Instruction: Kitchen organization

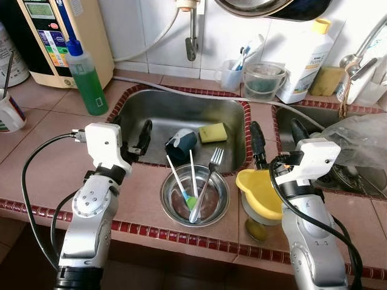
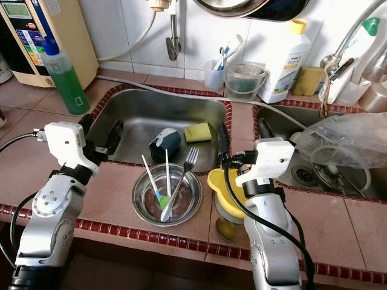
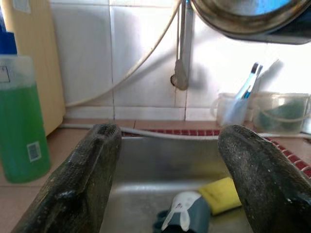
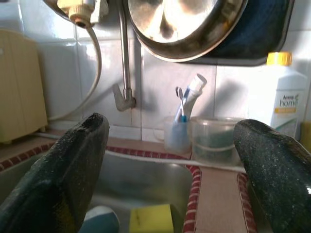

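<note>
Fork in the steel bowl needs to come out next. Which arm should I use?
Probably left. The left gripper, open, hovers at the sink's near-left rim with bare counter toward the steel bowl. The right gripper, also open, has the yellow cup between it and the fork.

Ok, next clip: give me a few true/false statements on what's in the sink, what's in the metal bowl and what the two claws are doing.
1. A fork lies in the steel bowl on the counter. True.
2. The yellow sponge sits on the counter beside the bowl. False: it lies inside the sink, next to a dark blue cup on its side.
3. The left claw is open and holds nothing. True.
4. The right claw grips the yellow funnel. False: it is open and empty above the counter.
5. The green bottle stands in the sink. False: it stands on the counter.
</note>
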Motion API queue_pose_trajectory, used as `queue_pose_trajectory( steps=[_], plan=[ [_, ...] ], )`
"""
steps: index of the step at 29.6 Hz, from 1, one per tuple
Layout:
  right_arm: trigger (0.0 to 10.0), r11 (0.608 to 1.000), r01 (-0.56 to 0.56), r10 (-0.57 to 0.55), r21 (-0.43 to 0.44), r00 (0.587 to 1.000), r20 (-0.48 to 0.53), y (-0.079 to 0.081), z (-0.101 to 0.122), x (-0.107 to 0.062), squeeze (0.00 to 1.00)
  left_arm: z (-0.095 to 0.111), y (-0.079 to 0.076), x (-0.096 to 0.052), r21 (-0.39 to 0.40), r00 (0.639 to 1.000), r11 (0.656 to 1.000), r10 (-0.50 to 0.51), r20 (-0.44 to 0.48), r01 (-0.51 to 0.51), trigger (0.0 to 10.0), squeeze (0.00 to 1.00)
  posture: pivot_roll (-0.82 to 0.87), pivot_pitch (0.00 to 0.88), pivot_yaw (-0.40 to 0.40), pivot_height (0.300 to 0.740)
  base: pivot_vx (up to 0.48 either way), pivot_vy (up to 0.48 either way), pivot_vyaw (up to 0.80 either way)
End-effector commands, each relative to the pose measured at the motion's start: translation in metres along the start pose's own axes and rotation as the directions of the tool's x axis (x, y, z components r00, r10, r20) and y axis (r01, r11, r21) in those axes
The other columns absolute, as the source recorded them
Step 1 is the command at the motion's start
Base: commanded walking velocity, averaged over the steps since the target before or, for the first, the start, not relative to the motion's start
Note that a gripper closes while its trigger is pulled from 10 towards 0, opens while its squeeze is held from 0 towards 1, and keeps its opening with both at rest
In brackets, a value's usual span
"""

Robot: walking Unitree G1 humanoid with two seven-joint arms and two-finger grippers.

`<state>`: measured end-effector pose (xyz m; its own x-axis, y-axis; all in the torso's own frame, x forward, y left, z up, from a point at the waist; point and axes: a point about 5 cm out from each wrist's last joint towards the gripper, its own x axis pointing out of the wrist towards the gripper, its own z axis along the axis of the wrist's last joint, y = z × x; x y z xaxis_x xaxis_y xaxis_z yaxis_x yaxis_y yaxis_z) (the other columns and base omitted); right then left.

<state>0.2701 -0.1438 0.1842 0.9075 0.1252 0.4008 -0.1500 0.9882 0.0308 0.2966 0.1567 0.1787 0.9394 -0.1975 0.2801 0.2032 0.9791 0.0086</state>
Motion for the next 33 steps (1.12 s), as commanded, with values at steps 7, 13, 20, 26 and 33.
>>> queue_pose_trajectory(
  steps=[7,13,20,26,33],
  plan=[
    [10.0,1.000,-0.008,0.008,-0.006,1.000,0.007,-0.0017,0.0002,0.0024,0.00,0.0040,-0.0026,0.0011,0.002,1.000,1.000,-0.018,0.015,0.018,10.0,0.00,-0.12,0.025,0.001,0.740,0.000,-0.397,0.00],
    [10.0,1.000,-0.011,0.011,-0.004,1.000,0.006,-0.0015,0.0001,0.0031,0.00,0.0037,-0.0024,0.0016,-0.003,1.000,1.000,-0.019,0.015,0.019,10.0,0.00,-0.12,0.024,-0.001,0.740,0.000,-0.458,0.00],
    [10.0,1.000,-0.013,0.013,-0.003,1.000,0.008,-0.0020,0.0002,0.0033,0.00,0.0039,-0.0030,0.0024,-0.009,1.000,1.000,-0.020,0.016,0.021,10.0,0.00,-0.12,0.020,-0.001,0.740,0.000,-0.480,0.00],
    [10.0,1.000,-0.015,0.015,0.001,1.000,0.010,-0.0015,0.0003,0.0037,0.00,0.0042,-0.0034,0.0036,-0.013,1.000,1.000,-0.021,0.017,0.022,10.0,0.00,-0.12,0.017,-0.002,0.740,0.000,-0.480,0.00],
    [10.0,1.000,-0.021,0.021,0.001,1.000,0.007,-0.0020,0.0000,0.0031,0.00,0.0018,-0.0047,0.0042,-0.032,1.000,0.999,-0.023,0.005,0.023,10.0,0.00,-0.13,0.013,-0.002,0.740,0.000,-0.130,0.00]
  ],
)
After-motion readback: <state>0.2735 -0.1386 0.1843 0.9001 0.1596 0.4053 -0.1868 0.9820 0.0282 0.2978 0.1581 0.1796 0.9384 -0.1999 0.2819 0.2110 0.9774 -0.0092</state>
